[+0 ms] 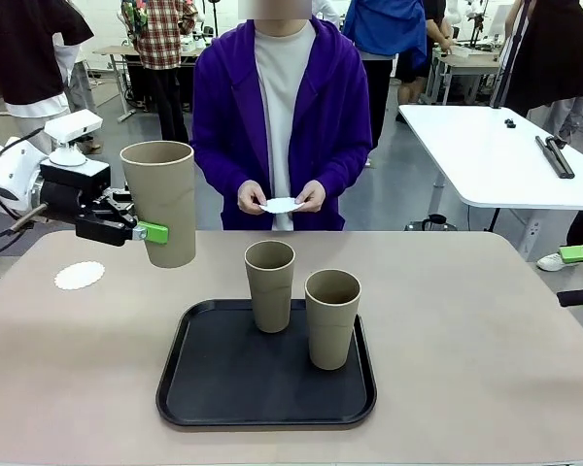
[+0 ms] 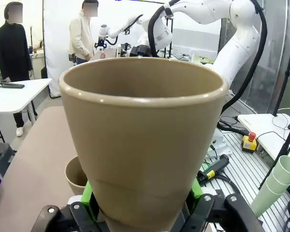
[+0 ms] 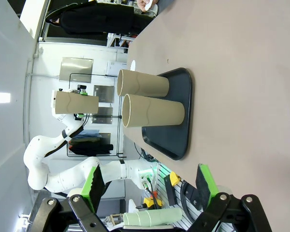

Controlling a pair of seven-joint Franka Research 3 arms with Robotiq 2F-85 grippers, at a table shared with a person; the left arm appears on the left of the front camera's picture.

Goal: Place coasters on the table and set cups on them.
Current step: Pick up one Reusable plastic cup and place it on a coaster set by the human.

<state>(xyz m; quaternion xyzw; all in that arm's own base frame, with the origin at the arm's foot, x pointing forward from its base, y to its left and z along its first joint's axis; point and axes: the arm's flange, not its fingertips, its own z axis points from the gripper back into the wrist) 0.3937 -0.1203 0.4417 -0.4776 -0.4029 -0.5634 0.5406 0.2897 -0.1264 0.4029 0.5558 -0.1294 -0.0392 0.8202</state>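
left hand [image 1: 155, 233] was clenched on a cup [image 1: 160, 199], green pads [image 2: 87, 195] pinching its lower wall from the side, base hanging clear of the desk [image 1: 466, 320]. the cup's long axis stood upright, mouth up, so no turning looked needed.

and here was the bit that mattered: the one coaster [image 1: 80, 276] lying on the desk sat below the hand and back toward its own wrist, behind the fingertips rather than ahead of them, well apart from the cup's base. so the coming move, as i read it, was a pull back along the arm and then a straight drop onto the doily.

out ahead of the fingertips, past the held cup, a second cup [image 1: 270, 283] and a third cup [image 1: 332, 318] stood upright on the black tray [image 1: 223, 388], no coasters under them. beyond those, across the desk, the person's hands [image 1: 282, 199] held a second coaster [image 1: 282, 205] up off the surface.

the right hand [image 3: 147, 186], away on the other side of the tray, stood released, fingers wide, nothing between them. the left hand was plainly the nearer one to that laid coaster.
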